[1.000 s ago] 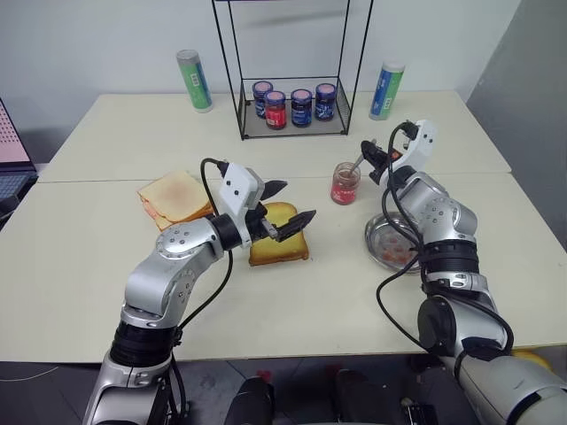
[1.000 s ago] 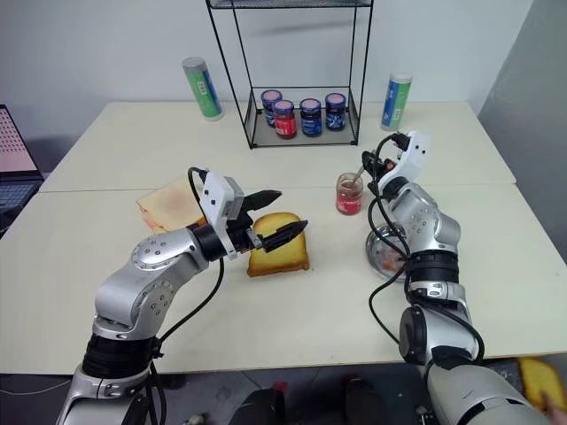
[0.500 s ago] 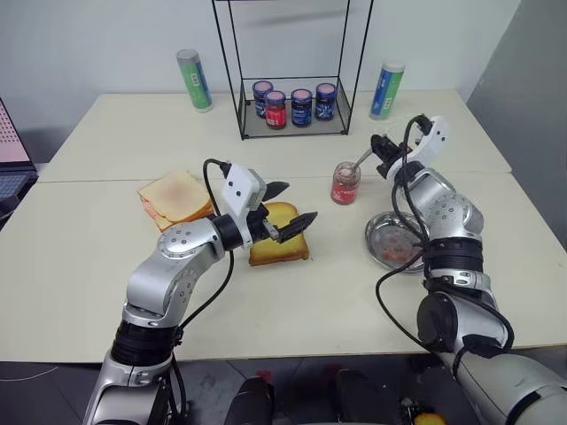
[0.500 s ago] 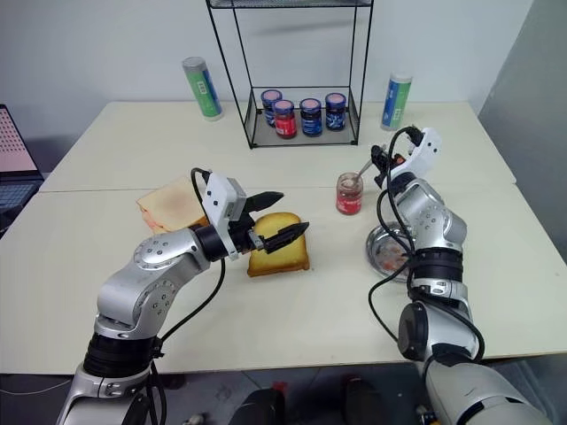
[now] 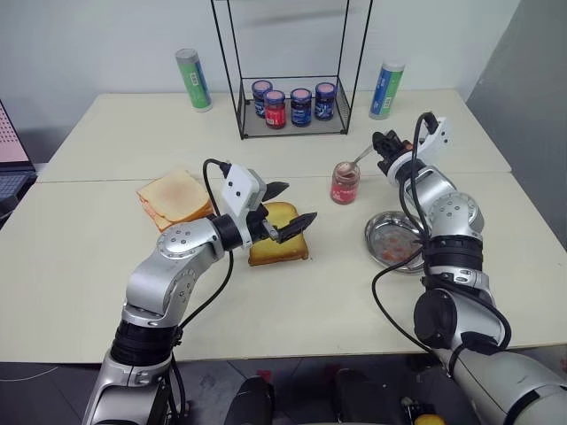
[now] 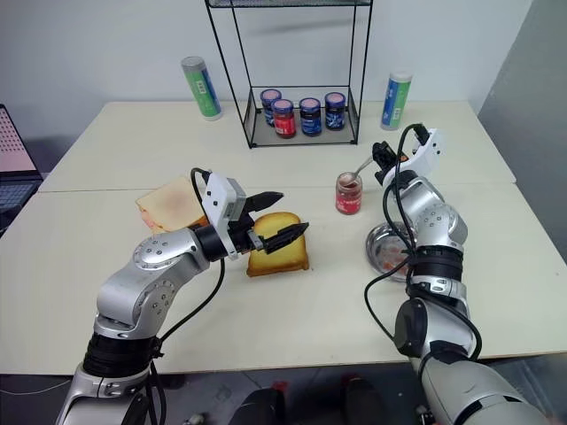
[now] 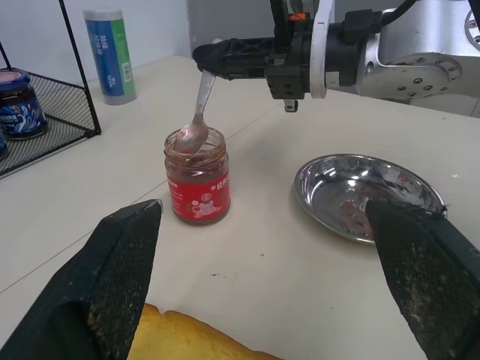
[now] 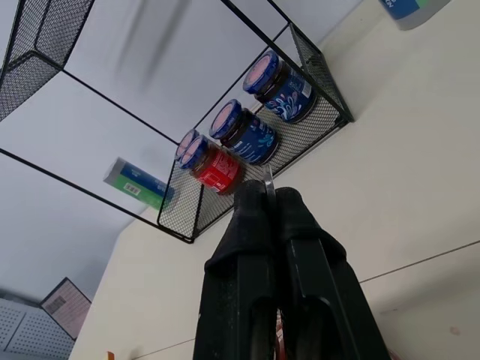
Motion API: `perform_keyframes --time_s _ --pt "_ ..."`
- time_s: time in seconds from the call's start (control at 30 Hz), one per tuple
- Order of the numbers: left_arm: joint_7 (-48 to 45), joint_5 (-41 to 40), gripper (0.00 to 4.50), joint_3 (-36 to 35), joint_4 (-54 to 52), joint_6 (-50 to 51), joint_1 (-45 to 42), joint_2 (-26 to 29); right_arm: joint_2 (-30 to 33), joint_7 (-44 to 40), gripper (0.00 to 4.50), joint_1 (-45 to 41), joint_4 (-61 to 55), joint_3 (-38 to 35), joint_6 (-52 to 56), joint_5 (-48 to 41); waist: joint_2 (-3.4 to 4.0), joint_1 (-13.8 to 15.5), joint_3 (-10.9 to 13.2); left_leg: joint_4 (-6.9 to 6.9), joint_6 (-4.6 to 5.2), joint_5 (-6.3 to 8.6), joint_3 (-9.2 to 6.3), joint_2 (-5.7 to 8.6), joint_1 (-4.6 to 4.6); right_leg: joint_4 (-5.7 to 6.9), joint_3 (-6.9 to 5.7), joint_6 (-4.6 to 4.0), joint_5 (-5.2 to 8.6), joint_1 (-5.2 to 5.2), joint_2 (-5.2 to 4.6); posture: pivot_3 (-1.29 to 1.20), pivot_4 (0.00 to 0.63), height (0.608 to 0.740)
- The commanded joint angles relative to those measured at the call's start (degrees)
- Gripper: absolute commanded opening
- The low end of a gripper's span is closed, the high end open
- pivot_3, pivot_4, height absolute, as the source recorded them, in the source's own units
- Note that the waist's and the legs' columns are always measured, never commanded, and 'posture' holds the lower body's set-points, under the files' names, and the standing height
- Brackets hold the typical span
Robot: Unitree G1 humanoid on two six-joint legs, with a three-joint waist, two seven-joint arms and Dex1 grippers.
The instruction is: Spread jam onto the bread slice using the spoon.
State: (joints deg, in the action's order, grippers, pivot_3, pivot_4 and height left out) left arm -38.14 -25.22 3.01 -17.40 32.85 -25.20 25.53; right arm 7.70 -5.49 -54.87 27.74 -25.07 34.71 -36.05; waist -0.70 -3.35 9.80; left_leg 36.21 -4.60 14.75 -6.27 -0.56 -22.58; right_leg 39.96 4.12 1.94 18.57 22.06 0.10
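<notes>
While right tool (image 7: 225, 58) pinches spoon (image 7: 196, 112), red-labelled jam (image 7: 198, 184) writing stays unreadable.

Two cream benches (image 5: 106, 266) pushed together, seam running side to side across the middle. Plain pale wall (image 5: 89, 44) behind; grey panel (image 5: 532, 71) at far right. Black wire rack (image 5: 292, 124) stands at the back of the far bench. Open laptop with pinkish screen at left edge. Even, soft indoor light, faint shadows.

My cream table (image 5: 106, 266) carries bread slice (image 5: 277, 237), jam (image 5: 344, 184), steel dish (image 5: 396, 239), wire rack (image 5: 294, 124), two cans.
</notes>
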Motion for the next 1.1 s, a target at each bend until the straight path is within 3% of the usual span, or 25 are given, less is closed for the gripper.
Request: perform_keyframes --time_s 0.03,0.57,0.73,1.1 --pt "-0.2 0.1 4.50 -1.0 -1.4 -1.2 -0.4 0.5 1.2 -3.7 0.07 0.1 -4.3 5.4 -3.4 4.2 0.00 0.0 0.0 0.00 0.00 0.00 0.00 0.01 -0.01 0.00 0.00 0.00 0.00 0.01 0.00 0.00 0.150 0.740" --pt "-0.5 -0.4 4.50 -1.1 -1.9 -1.4 1.3 0.6 4.4 -10.3 0.07 5.9 -8.5 22.1 -14.4 21.7 0.00 0.0 0.0 0.03 -0.08 -0.05 -0.03 -0.02 -0.08 0.00 -0.01 0.00 0.00 0.06 0.00 0.00 0.150 0.740" --pt "-0.7 -0.8 4.50 -1.1 -2.0 -1.2 1.3 0.7 3.6 -9.8 0.07 6.2 -8.4 21.6 -12.8 21.6 0.00 0.0 0.0 0.08 -0.09 -0.05 -0.04 -0.03 -0.12 0.01 -0.02 0.00 0.00 0.08 -0.01 0.00 0.150 0.740" --pt "-1.4 -0.4 4.50 -1.1 -0.3 -1.2 -0.9 1.1 0.0 -5.8 0.07 2.8 -5.8 12.6 -5.0 13.7 0.00 0.0 0.0 0.12 -0.09 -0.05 -0.06 -0.02 -0.14 0.03 -0.03 0.00 0.00 0.08 -0.01 0.00 0.150 0.740"
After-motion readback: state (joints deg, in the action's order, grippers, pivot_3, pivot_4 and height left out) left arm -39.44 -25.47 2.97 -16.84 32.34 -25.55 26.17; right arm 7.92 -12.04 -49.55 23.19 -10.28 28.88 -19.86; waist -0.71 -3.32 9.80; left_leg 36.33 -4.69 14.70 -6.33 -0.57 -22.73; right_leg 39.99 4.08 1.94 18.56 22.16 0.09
